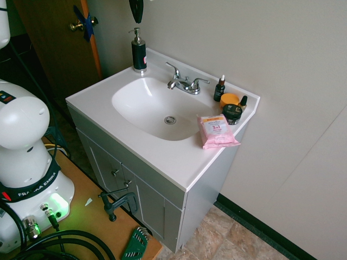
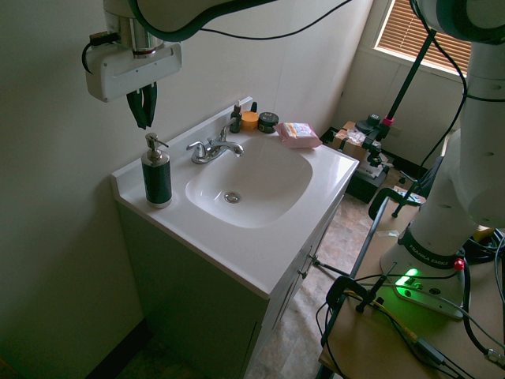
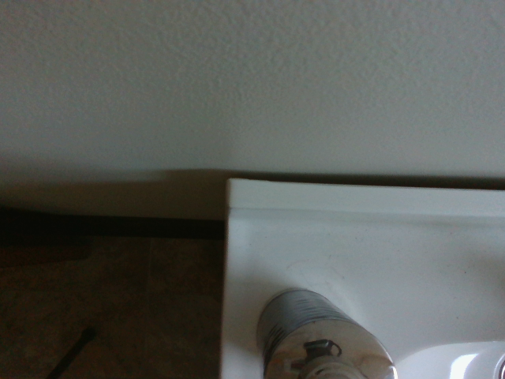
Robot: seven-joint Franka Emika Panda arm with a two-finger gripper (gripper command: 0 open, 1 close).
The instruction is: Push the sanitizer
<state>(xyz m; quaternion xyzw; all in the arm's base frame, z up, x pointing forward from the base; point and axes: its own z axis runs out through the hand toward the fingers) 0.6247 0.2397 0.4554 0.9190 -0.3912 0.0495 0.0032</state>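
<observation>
- The sanitizer [image 1: 139,52] stands upright on the back corner of the white worktop [image 1: 162,157], right by the wall and next to the sink basin [image 1: 154,105]. In the wrist view you're looking down on its pump head [image 3: 323,351] from above.
- The gripper [image 2: 142,118] hangs straight above the pump, pointing down, with a clear gap between it and the pump top, so no contact.
- Its fingers look close together, nearly meeting at the tips, and there's nothing between them.
- The chrome faucet [image 1: 184,84] sits at the back of the basin, between the sanitizer and the other stuff.
- Far corner has a little cluster: a small dropper bottle [image 1: 219,89], an orange-lidded jar [image 1: 230,99], a short black jar [image 1: 232,114] and a pink wipes pack [image 1: 217,131] lying flat near the front edge.
</observation>
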